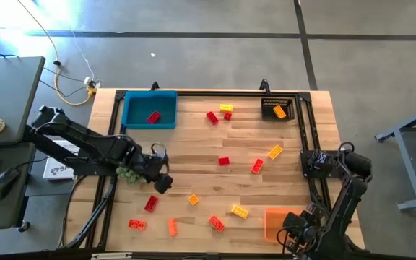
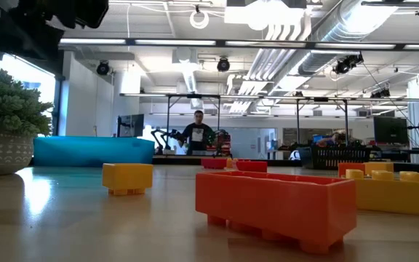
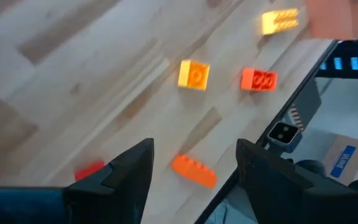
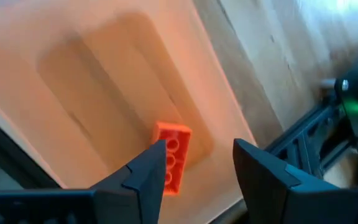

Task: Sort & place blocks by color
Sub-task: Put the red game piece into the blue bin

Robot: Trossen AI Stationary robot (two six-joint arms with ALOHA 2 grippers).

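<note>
Hovering over the orange bin (image 4: 104, 93) at the desk's (image 1: 193, 155) near right corner, your right end effector (image 4: 197, 168) has its fingers spread, an orange block (image 4: 171, 155) lying loose in the bin below. Your left end effector (image 3: 194, 168), also spread and empty, hangs above scattered blocks (image 1: 215, 223). Judged next: pick one brick, then match its color to a bin

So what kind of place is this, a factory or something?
More likely a robotics lab or workshop: open ceiling with exposed ducts, monitors on benches behind, and a wooden table with toy blocks between two robot arms.
</note>
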